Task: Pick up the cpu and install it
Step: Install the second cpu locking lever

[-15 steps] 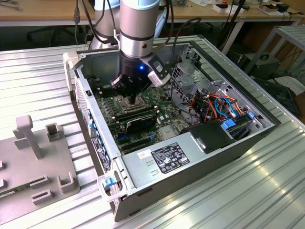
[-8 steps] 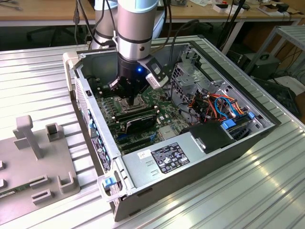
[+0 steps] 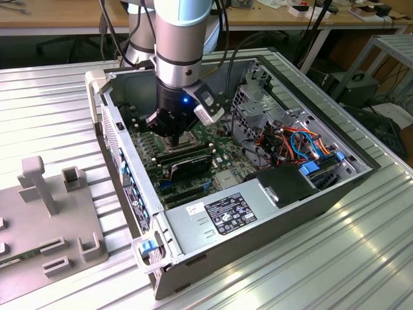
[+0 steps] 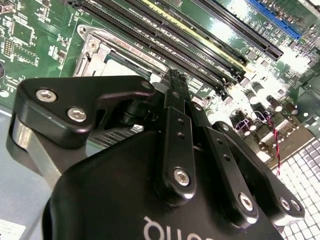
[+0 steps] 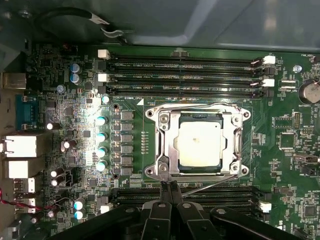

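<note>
The cpu (image 5: pixel 199 144), a small square chip with a dull silver-grey top, lies flat inside the motherboard socket in the first wrist view. The socket's hinged metal frame (image 5: pixel 165 145) lies down around it. My gripper (image 5: pixel 168 186) is shut, its two black fingers pressed together with nothing between them. The tips stand just off one edge of the socket, beside the thin lever wire (image 5: pixel 210 180). In the second wrist view the gripper (image 4: pixel 174 75) hangs over the socket's corner (image 4: pixel 100 55). In the exterior view the gripper (image 3: pixel 174 139) reaches down into the open computer case (image 3: pixel 129 168).
Memory slots (image 5: pixel 185 75) run on both sides of the socket. A long black card (image 3: pixel 187 165), the power supply (image 3: pixel 219 216) and bundled cables (image 3: pixel 290 142) crowd the case. A grey fixture plate (image 3: pixel 45 219) lies at the exterior view's left on the ribbed metal table.
</note>
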Motion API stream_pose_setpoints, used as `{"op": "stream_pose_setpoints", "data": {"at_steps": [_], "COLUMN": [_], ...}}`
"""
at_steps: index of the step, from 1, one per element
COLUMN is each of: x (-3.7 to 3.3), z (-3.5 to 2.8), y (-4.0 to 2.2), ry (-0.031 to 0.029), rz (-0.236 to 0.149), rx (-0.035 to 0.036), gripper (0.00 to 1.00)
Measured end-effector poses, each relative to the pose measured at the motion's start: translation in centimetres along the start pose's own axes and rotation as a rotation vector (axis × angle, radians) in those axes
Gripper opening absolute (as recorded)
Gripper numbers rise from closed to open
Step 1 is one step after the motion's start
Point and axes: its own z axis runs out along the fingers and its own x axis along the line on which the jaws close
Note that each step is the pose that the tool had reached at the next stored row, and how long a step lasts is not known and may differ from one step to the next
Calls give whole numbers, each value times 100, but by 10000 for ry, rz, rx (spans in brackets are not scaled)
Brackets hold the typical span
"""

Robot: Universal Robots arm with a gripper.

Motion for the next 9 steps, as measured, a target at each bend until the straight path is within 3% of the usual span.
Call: {"op": "stream_pose_setpoints", "data": {"at_steps": [9], "x": [20], "z": [31], "y": [1], "ry": [-1], "rz": [2], "rx": [-1], "gripper": [11]}}
